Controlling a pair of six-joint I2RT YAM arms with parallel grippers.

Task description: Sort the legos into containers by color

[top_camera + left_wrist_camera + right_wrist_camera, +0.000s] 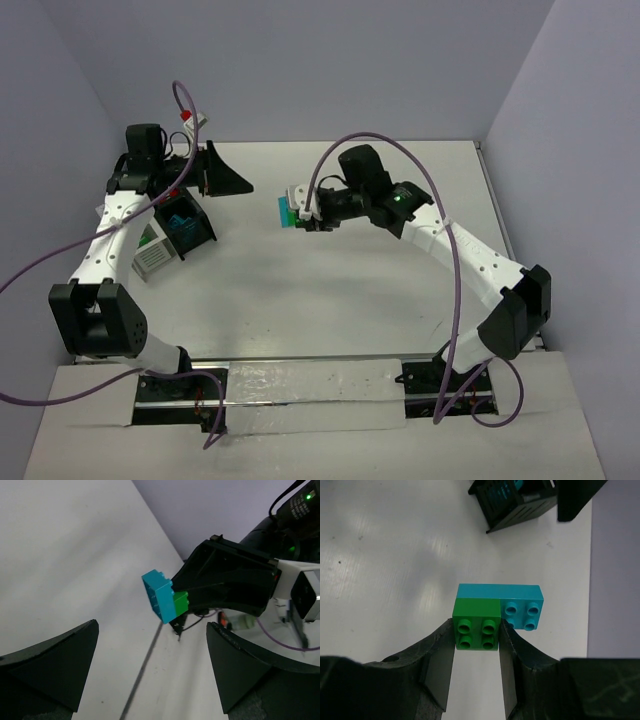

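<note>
Legos (476, 625) sit joined, green one between right fingers (437, 672).

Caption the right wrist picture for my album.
Right gripper pinches a green brick stuck to a cyan brick over the table.

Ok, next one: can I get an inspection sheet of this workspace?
Surface: white table.
Job's things: green brick joined to cyan brick, held above the table; black bin with cyan pieces inside and white slatted bin beside it, at the left.
Clutter: nothing seen.
Grippers: left gripper open, empty; right gripper shut on the green brick.
Cables: purple cables loop along both arms.
Surroundings: plain lilac walls.
</note>
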